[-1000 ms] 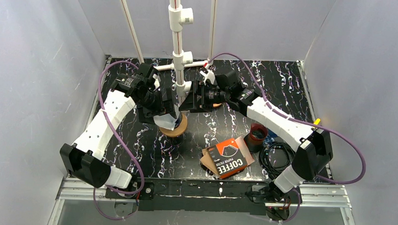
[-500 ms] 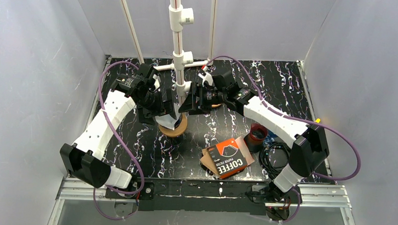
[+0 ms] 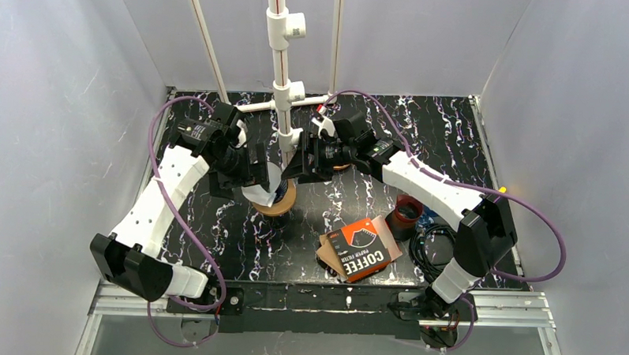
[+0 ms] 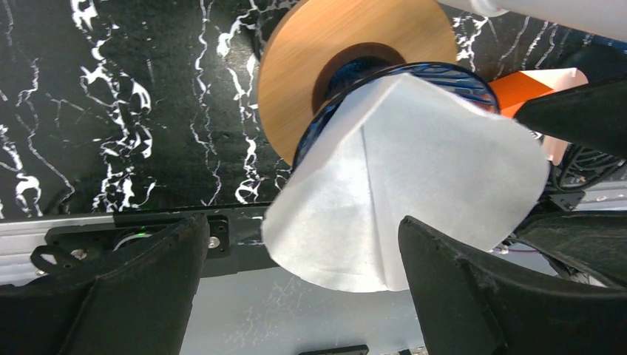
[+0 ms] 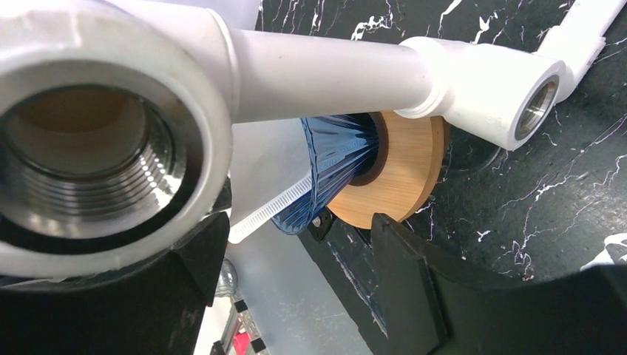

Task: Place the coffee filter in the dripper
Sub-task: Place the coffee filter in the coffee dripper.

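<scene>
The white paper filter [image 4: 399, 185] sits in the blue ribbed dripper [image 4: 451, 78], which stands on a round wooden base [image 4: 310, 66]. The filter's rim sticks out past the dripper's rim. My left gripper [image 4: 303, 251] is open, its fingers on either side of the filter's edge and not closed on it. In the top view the left gripper [image 3: 256, 169] is just left of the dripper [image 3: 279, 194]. My right gripper [image 3: 296, 166] is open and empty, close to the dripper's right side. In the right wrist view the dripper [image 5: 336, 159] and the filter [image 5: 259, 177] show beyond the right gripper [image 5: 296, 248].
A white PVC pipe stand [image 3: 281, 82] rises just behind the dripper, and its arm [image 5: 325, 70] crosses the right wrist view. An orange coffee filter pack [image 3: 362, 249], a dark red cup [image 3: 406, 211] and a coil of black cable [image 3: 439, 245] lie at the front right.
My left gripper has edged slightly left at the dripper, and the white filter now shows in the dripper. The right gripper has barely moved.
</scene>
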Robot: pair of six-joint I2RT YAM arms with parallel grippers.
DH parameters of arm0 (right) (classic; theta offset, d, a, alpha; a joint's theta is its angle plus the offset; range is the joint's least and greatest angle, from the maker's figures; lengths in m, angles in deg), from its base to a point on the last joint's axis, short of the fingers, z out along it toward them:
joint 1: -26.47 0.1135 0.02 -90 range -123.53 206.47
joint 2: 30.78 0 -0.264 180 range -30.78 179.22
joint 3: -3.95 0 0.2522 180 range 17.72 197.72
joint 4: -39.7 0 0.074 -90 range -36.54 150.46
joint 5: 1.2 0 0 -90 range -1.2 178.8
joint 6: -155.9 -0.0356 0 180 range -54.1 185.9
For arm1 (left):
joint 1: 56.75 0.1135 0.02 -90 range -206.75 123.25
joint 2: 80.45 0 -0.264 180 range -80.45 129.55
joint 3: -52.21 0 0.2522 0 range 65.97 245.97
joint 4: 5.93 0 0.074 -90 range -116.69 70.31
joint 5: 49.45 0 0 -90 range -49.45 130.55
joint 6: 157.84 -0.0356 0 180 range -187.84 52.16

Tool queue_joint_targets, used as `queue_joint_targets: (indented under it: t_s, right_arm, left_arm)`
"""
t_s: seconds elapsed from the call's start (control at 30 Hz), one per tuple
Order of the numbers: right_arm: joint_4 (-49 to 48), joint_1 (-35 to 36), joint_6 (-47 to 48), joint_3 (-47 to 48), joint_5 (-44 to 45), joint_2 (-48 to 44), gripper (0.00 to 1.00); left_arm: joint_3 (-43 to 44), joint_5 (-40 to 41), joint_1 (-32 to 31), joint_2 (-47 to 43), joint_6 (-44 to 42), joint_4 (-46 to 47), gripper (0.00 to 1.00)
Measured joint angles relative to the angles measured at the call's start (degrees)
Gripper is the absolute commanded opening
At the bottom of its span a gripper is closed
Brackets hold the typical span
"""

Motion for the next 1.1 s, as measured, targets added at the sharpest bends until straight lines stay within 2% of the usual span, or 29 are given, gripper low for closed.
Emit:
queue_joint_targets:
  t_s: [0.17, 0.47, 0.8, 1.1]
  right_arm:
    - [-0.2, 0.0, 0.0, 0.0, 0.0, -0.1, 0.88]
    - [-1.2, 0.0, -0.2, -1.8, 0.2, -1.4, 0.87]
    - [-1.0, 0.0, -0.3, -1.8, 0.2, -1.0, 0.75]
    - [1.4, -0.1, 0.4, -1.8, 0.0, 0.6, 0.71]
  left_arm:
    - [0.0, -3.6, 0.0, 0.0, 0.6, 2.7, 0.98]
    - [-4.1, -8.5, 0.0, 0.3, 3.9, 7.5, 0.98]
    - [-4.4, -9.1, 0.0, 0.6, 5.0, 7.8, 0.98]
    - [-3.1, -6.6, 0.0, 0.6, 4.7, 5.3, 0.98]
